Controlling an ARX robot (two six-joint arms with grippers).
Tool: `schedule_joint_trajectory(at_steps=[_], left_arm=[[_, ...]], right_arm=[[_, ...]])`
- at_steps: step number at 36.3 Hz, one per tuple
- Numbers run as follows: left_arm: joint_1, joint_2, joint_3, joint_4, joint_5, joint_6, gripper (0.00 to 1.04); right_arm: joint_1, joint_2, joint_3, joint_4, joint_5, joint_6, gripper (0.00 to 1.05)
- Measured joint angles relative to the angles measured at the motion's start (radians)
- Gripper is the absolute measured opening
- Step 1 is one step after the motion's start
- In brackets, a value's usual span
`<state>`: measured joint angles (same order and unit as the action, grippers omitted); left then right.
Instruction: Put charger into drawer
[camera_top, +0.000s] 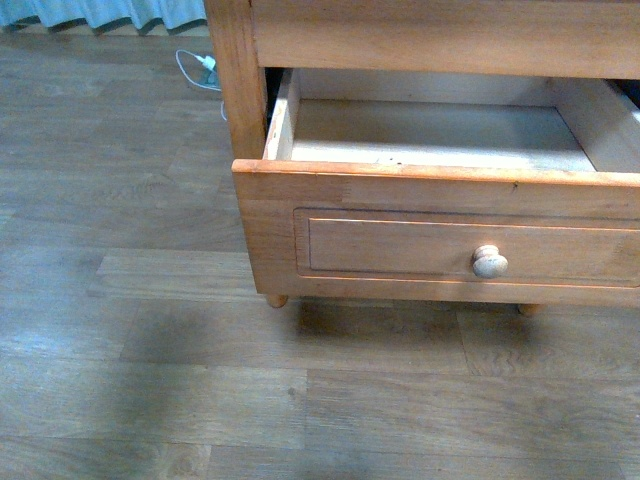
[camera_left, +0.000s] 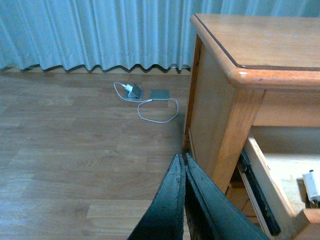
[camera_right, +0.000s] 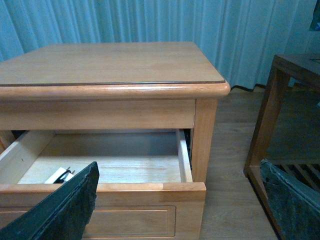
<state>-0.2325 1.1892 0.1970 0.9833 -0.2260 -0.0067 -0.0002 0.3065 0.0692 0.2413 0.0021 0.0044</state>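
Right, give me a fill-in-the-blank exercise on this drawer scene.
1. The drawer stands ___, not closed.
2. The left gripper is ___, its jaws pressed together.
3. The right gripper is ___, its jaws far apart.
4. The white charger lies ___ the drawer.
Missing words: open; shut; open; inside.

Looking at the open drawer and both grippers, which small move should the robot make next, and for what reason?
Probably pull both arms back, away from the drawer. A white object, likely the charger, lies inside the open drawer near its front. The left gripper is shut on nothing and the right gripper is open and empty, so nothing seems left to carry.
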Motion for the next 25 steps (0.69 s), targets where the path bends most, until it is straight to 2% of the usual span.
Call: schedule_joint_trajectory(at_steps=[4,9,21,25], left_arm=[[0.034,-0.074,-0.045,-0.034,0.039,0.000,0.04],[0.069,-0.102,-0.105,0.002,0.069,0.000,0.04],[0.136,-0.348,-0.167,-0.184,0.133,0.000,0.04],[0.201,-0.421,-0.173,-0.247,0.215,0.002,0.04]], right_arm=[[0.000,0.000,0.000,0.000,0.000,0.000,0.96],[0.000,0.000,0.000,0.000,0.000,0.000,0.96],[0.000,0.000,0.000,0.000,0.000,0.000,0.96],[0.000,0.000,0.000,0.000,0.000,0.000,0.96]])
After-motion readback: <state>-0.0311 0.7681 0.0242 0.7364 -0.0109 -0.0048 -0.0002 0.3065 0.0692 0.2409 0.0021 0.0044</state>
